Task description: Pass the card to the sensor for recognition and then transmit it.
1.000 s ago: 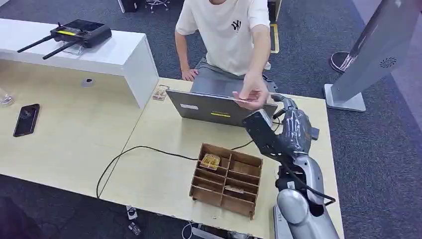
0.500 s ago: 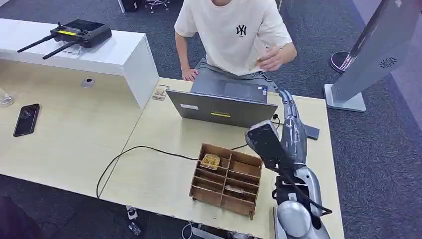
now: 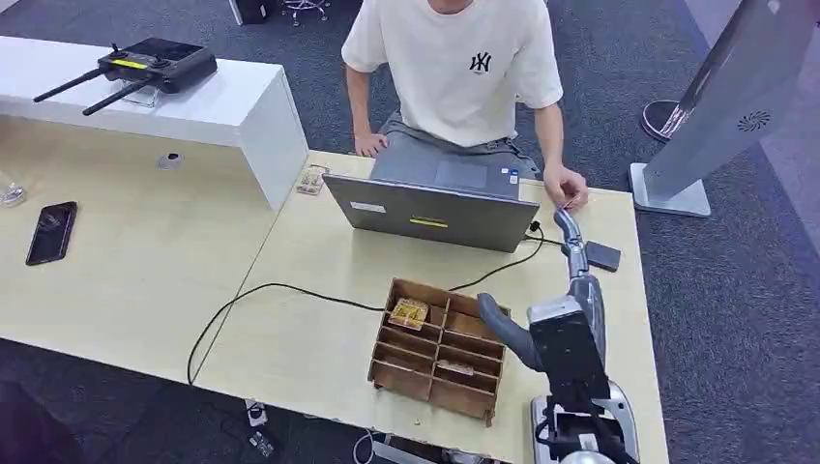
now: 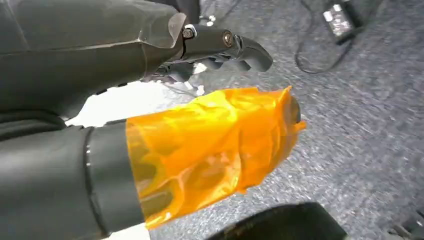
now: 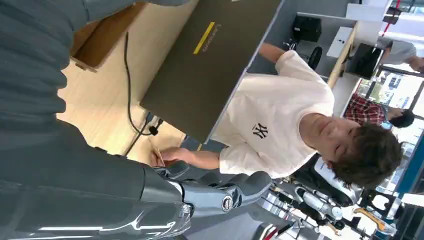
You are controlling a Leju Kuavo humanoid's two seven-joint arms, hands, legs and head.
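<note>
My right hand hovers low over the table's right end, fingers stretched toward the person and thumb spread, holding nothing. Across the table a person's hand rests at the far edge by the laptop. In the right wrist view that hand pinches a thin pale card beyond my right hand's fingers. A small dark sensor lies on the table just right of my fingertips. My left hand hangs over grey carpet, its thumb wrapped in orange tape, fingers apart and holding nothing.
A grey laptop stands open facing the person. A wooden compartment box sits left of my right hand on the light wood table, with a black cable beside it. Farther left lie a phone and a controller.
The person took the card at my raised right hand, drew it to their chest, then lowered it to the table's far edge. My right hand dropped and pulled back toward me.
</note>
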